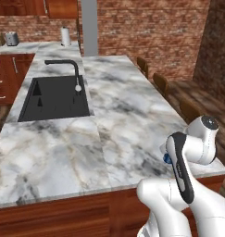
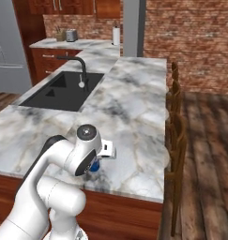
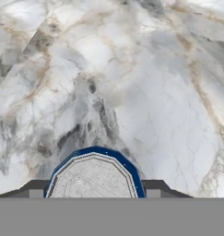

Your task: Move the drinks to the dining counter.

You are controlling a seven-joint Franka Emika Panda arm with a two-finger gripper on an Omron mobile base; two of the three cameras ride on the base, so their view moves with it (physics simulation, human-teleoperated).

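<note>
Gripping a blue-and-white can [image 3: 93, 177] between the dark finger tips [image 3: 152, 186], seen from straight above: silver-white lid ringed in blue, pads pressed to opposite sides so the can stays upright and square to the hand. Gripper [image 2: 95, 164] pointing down over the dining counter [image 1: 132, 106], near its front edge and toward the stool side, with a sliver of blue [image 1: 166, 159] peeking out beside the wrist in the left base view. Whether the can's base touches the marble or hangs just above: cannot tell, since the arm [image 2: 64, 164] hides the underside in both base views.

Probably the set-down stage for this drink, judging by the low hand over bare veined stone. Chosen spot sensible: flat, open, well apart from the black sink [image 1: 53, 97] and faucet [image 1: 70, 69], so no risk of tipping into the basin. Near the edge, though, so a clean vertical release matters. Wooden stools [image 2: 176, 140] along the far side, paper towel roll [image 1: 65, 36] and toaster [image 1: 11, 38] on the back counter, all well apart from the work.
</note>
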